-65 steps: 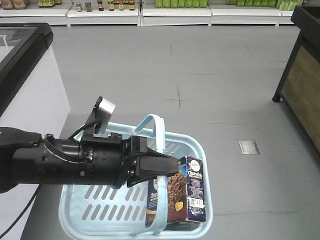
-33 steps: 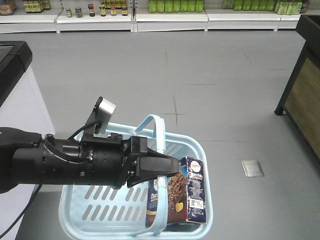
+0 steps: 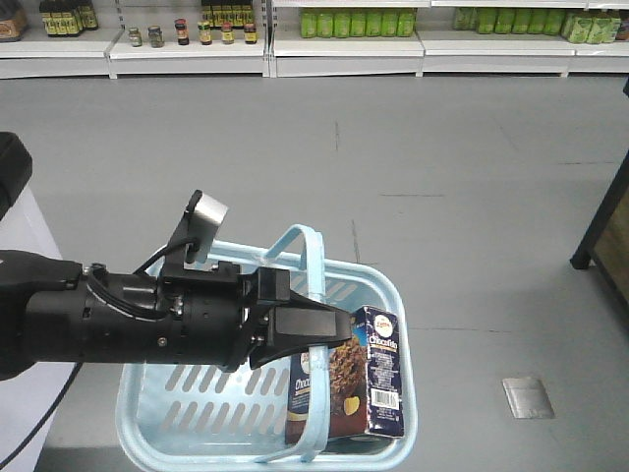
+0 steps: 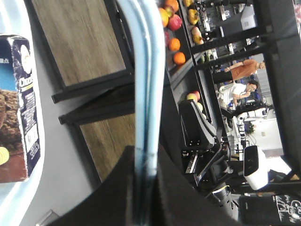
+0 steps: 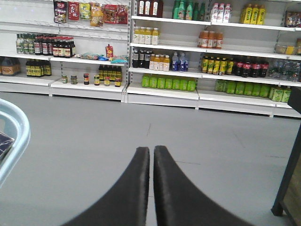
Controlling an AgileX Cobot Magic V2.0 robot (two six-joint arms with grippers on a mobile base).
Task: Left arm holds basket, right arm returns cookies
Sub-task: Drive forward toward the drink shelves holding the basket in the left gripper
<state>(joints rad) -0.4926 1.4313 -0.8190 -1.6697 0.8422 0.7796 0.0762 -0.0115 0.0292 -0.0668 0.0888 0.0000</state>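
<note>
So, left gripper [image 3: 339,326]: clamped on basket [image 3: 147,393] handle, holding it steady.
Cookies [image 3: 366,379]: upright just below its tip, easy grab probably.
Right gripper [image 5: 151,157]: closed, empty.

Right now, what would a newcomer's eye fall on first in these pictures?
The thick black left arm fills the front view's lower left, its gripper clamped on the handle of a light blue slotted plastic basket. A dark navy cardboard cookie box stands at its right end.
</note>
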